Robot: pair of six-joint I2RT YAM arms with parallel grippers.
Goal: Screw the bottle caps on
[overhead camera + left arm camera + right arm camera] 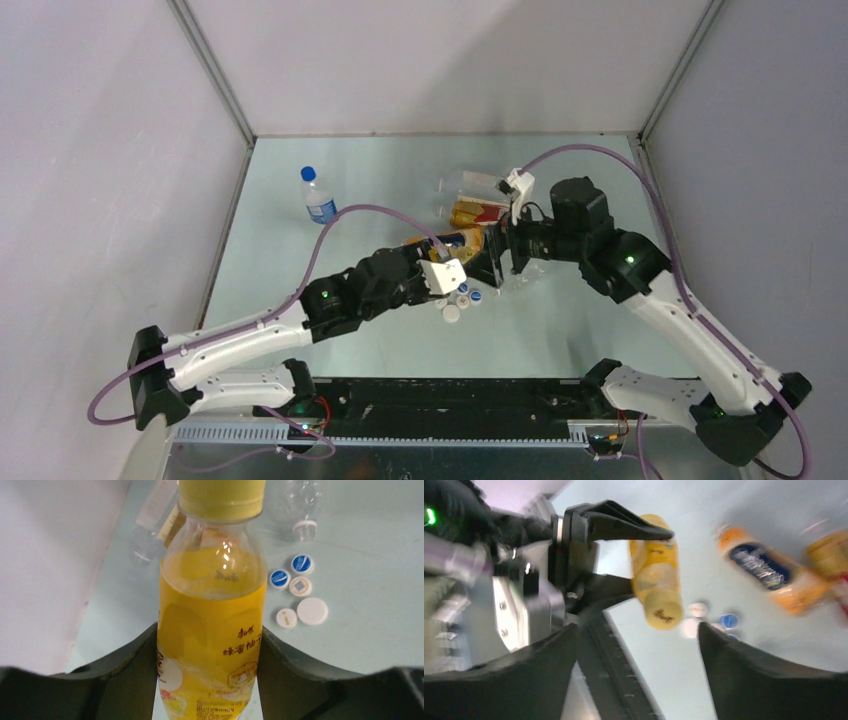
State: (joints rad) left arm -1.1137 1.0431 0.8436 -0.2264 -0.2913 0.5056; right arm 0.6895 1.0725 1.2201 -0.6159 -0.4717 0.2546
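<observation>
My left gripper [210, 675] is shut on an orange-yellow bottle [210, 625], gripping its body, with a yellow cap [221, 497] on its neck. In the right wrist view the same bottle [655, 575] points its cap [663, 610] toward my right gripper [638, 630], which is open and empty, just short of the cap. In the top view both grippers, left [478, 262] and right [510, 255], meet at the table's middle. Several loose blue and white caps [300, 586] lie on the table beside the bottle, also seen from above [462, 298].
A capped clear bottle with blue label [317, 196] stands at the back left. Clear bottles [470, 184], a gold-and-red one [478, 212] and an orange one with dark-blue label [769, 572] lie behind the grippers. An open clear bottle [300, 507] lies near the caps.
</observation>
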